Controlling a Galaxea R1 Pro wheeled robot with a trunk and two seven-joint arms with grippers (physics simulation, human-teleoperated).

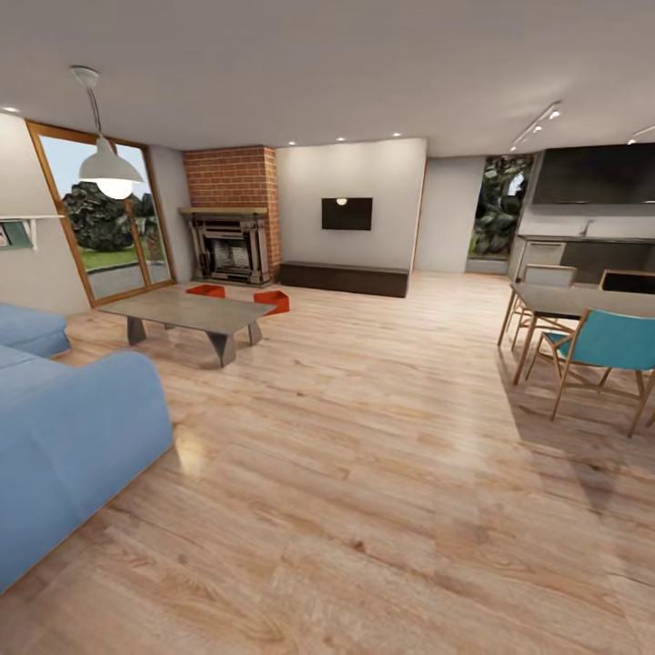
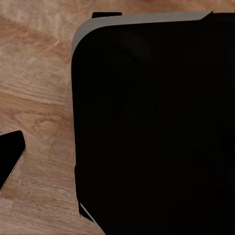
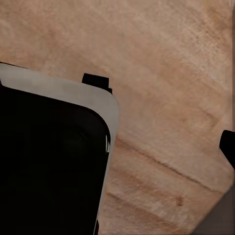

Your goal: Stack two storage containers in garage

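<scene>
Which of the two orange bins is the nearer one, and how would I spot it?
Find the red brick fireplace at the far left wall. On the wood floor before it, beyond the grey coffee table, sit two orange-red bins. The nearer storage container is the right-hand one, by the table's right end.

Two orange-red bins on the living room floor

One storage container and the other sit apart on light wood planks, far off by the brick fireplace.

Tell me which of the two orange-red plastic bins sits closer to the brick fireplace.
The left orange-red plastic bin, on the wood floor just before the red brick fireplace. The other orange-red bin lies further right and nearer the camera, by the grey coffee table.
</scene>
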